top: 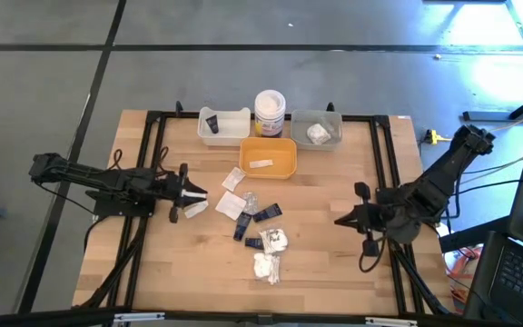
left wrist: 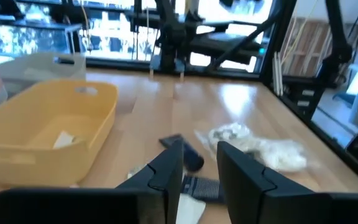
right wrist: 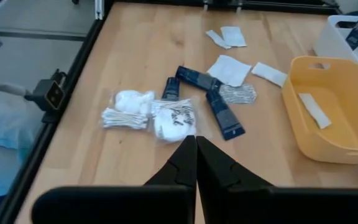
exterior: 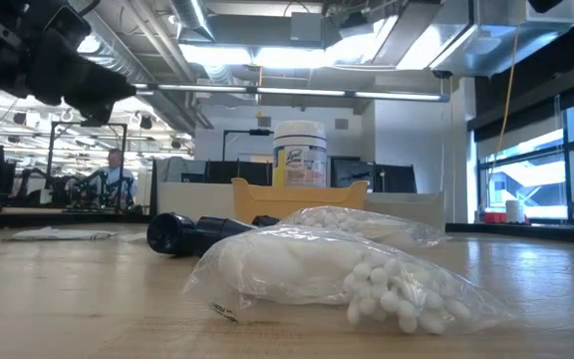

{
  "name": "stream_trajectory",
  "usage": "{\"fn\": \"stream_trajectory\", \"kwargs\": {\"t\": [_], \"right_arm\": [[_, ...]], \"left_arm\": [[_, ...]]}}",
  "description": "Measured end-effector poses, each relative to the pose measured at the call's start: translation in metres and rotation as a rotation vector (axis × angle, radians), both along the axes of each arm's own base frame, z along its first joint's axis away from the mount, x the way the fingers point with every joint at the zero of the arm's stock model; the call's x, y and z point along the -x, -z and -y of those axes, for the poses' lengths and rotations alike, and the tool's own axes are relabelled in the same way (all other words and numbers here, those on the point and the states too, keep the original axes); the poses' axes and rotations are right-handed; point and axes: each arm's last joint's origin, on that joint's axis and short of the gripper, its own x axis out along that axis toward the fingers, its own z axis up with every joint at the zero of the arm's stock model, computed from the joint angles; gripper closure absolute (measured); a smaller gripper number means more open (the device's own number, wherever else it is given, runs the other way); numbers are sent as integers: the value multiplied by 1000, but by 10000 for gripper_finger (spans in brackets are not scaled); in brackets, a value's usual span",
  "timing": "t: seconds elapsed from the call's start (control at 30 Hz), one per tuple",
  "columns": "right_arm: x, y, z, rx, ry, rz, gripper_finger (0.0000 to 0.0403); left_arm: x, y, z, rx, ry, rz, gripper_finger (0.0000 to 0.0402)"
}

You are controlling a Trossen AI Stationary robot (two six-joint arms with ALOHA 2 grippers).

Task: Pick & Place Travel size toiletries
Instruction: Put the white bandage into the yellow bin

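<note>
The travel size toiletries lie loose at mid-table: black tubes [top: 257, 218] [right wrist: 219, 115], flat white sachets [top: 231, 203] [right wrist: 229, 68] and two clear-wrapped white fluffy pieces [top: 273, 241] [right wrist: 173, 121] [exterior: 317, 274]. My left gripper [top: 189, 202] [left wrist: 201, 180] hovers at the left, nearly level and open, with two small sachets [right wrist: 225, 36] lying on the table by its tips. My right gripper [top: 341, 220] [right wrist: 196, 149] hangs at the right, shut and empty, slanting down toward the pile.
At the far edge stand a white tray [top: 223, 125] holding a black tube, a yellow tray [top: 269, 156] [right wrist: 334, 106] holding one sachet, a grey tray [top: 316, 130] holding a white piece, and a yellow-labelled jar [top: 270, 113]. Bare wood lies to the near left and right.
</note>
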Motion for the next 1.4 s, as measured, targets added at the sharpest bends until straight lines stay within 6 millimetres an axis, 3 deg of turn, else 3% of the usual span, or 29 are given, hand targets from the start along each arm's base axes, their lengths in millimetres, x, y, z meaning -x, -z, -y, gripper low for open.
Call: {"fn": "stream_trajectory", "kwargs": {"t": [0.37,0.6,0.8,1.0,1.4], "right_arm": [[-8,11,-10,35,-1,-39,384],[-9,11,-11,57,-15,-40,399],[-9,11,-11,58,-16,-40,385],[-9,11,-11,57,-15,-40,395],[-9,11,-10,71,-13,-35,390]], "left_arm": [[-2,-1,0,65,-10,10,300],[-7,6,0,107,-47,-55,238],[-9,4,0,107,-69,-37,191],[-10,-4,0,141,-62,47,185],[-28,-24,20,-7,-10,-15,191]]}}
